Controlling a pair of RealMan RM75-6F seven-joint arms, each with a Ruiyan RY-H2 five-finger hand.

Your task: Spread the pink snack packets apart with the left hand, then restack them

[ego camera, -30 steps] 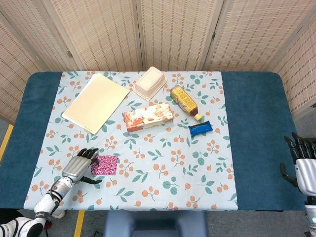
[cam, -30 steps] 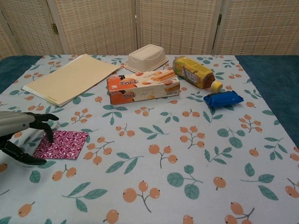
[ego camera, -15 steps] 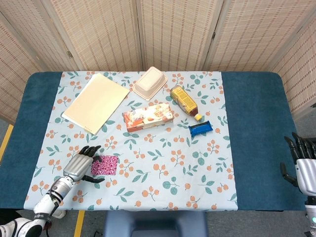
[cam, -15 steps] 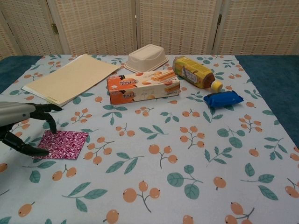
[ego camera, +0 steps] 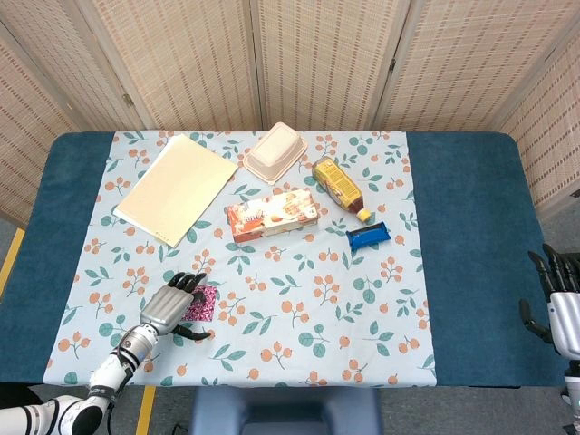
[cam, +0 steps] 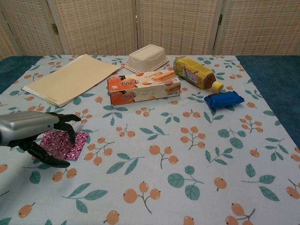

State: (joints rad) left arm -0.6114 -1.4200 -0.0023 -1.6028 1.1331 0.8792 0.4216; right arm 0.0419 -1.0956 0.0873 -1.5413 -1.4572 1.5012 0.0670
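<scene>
Chest view shows the pink snack packets [cam: 63, 143] lying flat as one small stack on the flowered tablecloth [cam: 187, 140], near the table's front left corner and well apart from everything else. The left hand [cam: 40, 136] hovers over the stack's left part, fingers apart and curled downward, thumb low beside the near edge; it holds nothing, and whether any fingertip touches the top packet cannot be told. In the head view the same hand [ego camera: 172, 306] covers much of the stack [ego camera: 204, 302], leaving only its right strip showing. The step in hand looks like the start of the spreading. To do it well, the fingertips should come down flat on the top packet and drag it sideways with light pressure, so the lower ones stay put; pressing hard would likely slide the whole stack together. Open cloth to the right gives room to fan them out. Farther back lie the snack box [cam: 143, 86], the blue packet [cam: 224, 99], the bottle [cam: 196, 72], the tub [cam: 147, 57] and the folder [cam: 70, 77]. The right hand [ego camera: 560, 304] rests off the table's right edge, fingers apart, empty.
</scene>
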